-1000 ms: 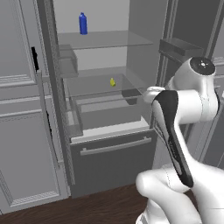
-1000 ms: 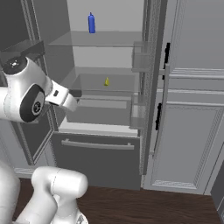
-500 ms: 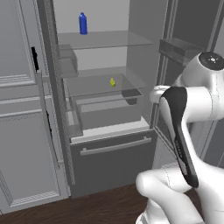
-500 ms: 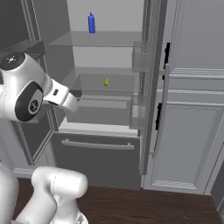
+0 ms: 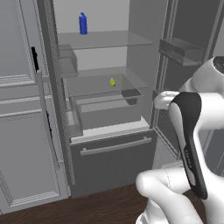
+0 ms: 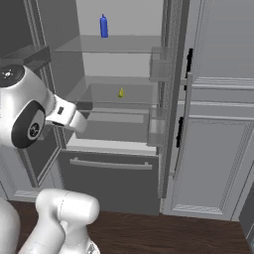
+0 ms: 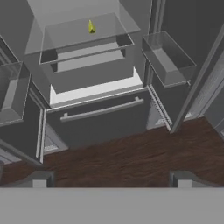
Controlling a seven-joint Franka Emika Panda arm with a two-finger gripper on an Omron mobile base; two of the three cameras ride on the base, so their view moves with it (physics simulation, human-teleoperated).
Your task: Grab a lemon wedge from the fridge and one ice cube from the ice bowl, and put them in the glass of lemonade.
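Clearly the fridge [image 5: 109, 144] stands open, and the coming move turns on one relation: the lemon wedge [image 7: 91, 27] lies ahead of the claw and above it, a little to the left of its midline, well apart from the tips. The claw [image 7: 111, 177] itself is spread wide and carries nothing; its two dark tips rise at the bottom of the hand view, pointing down toward the wooden floor [image 7: 127, 157] in front of the drawer handle [image 7: 102, 110].

Going left to right from the claw: to its left a clear door bin [image 7: 13, 92], straight ahead the dark grey drawer front with the wedge on the clear shelf [image 7: 83, 33] above it, to its right another clear bin [image 7: 168, 59] on the right door.

The wedge stands upright on its shelf, long axis roughly vertical, as far as so small a thing can be read.

Both base views add a blue bottle [image 5: 82, 23] on the shelf higher up, well above the wedge. I judge the hand must rise and reach forward.
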